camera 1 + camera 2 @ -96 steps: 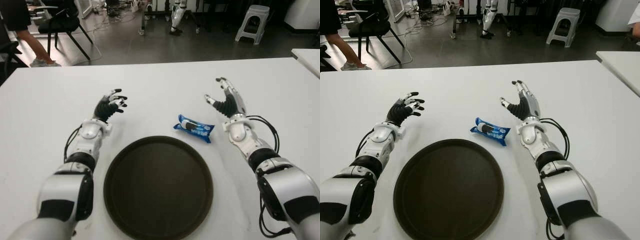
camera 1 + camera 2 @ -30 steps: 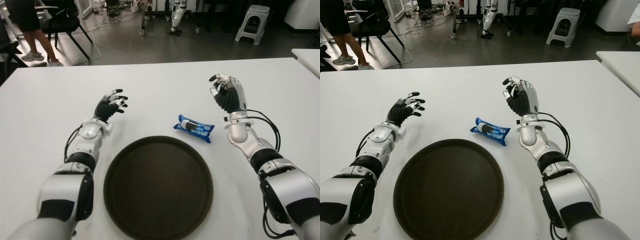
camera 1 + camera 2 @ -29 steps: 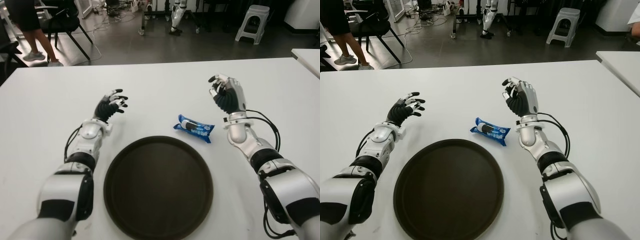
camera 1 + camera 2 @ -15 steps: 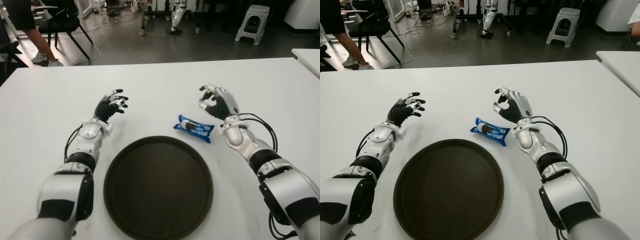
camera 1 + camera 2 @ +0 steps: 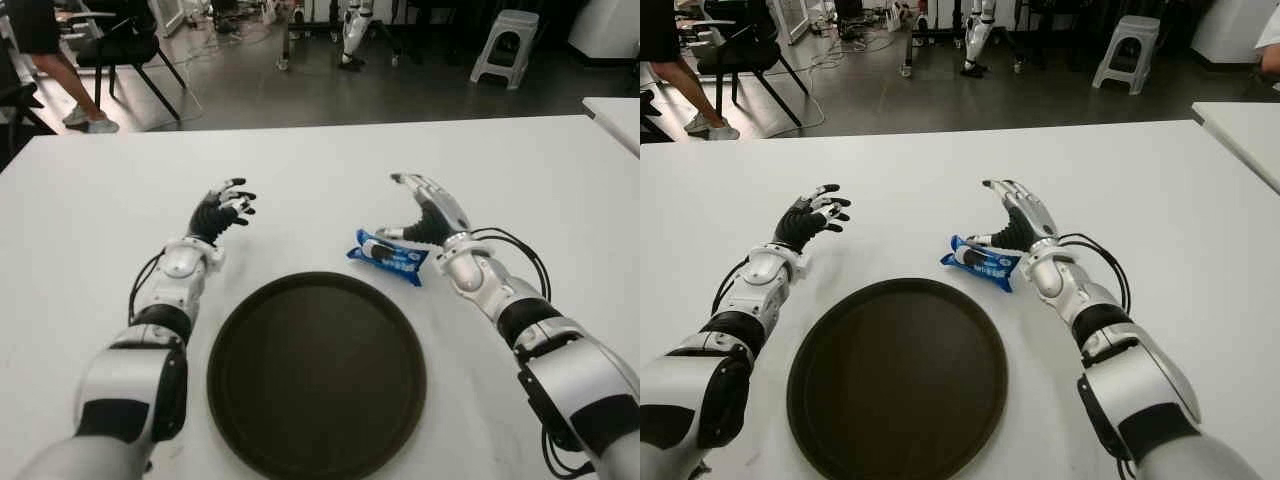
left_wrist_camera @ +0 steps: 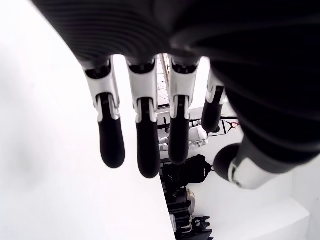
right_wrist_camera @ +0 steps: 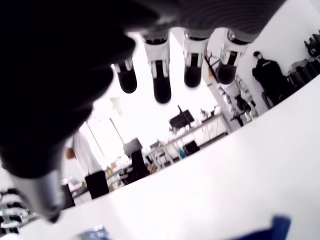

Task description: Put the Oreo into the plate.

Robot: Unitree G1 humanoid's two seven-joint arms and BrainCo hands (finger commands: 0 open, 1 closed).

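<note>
The Oreo is a blue packet lying flat on the white table, just beyond the far right rim of the plate, a round dark tray near me. My right hand hovers over the packet's far right end with fingers stretched out and the thumb tip close to the wrapper; nothing is grasped. Its wrist view shows straight fingertips and blue corners of the packet below. My left hand shows left of the plate's far edge, its fingers spread, holding nothing.
The white table stretches wide around the plate. A second table's corner shows at the right edge. Beyond the far edge are a chair, a stool and a person's legs.
My right hand has uncurled from a raised, bent pose and come down leftwards over the Oreo. The left hand, packet and plate have not moved. The person at the back has stepped.
</note>
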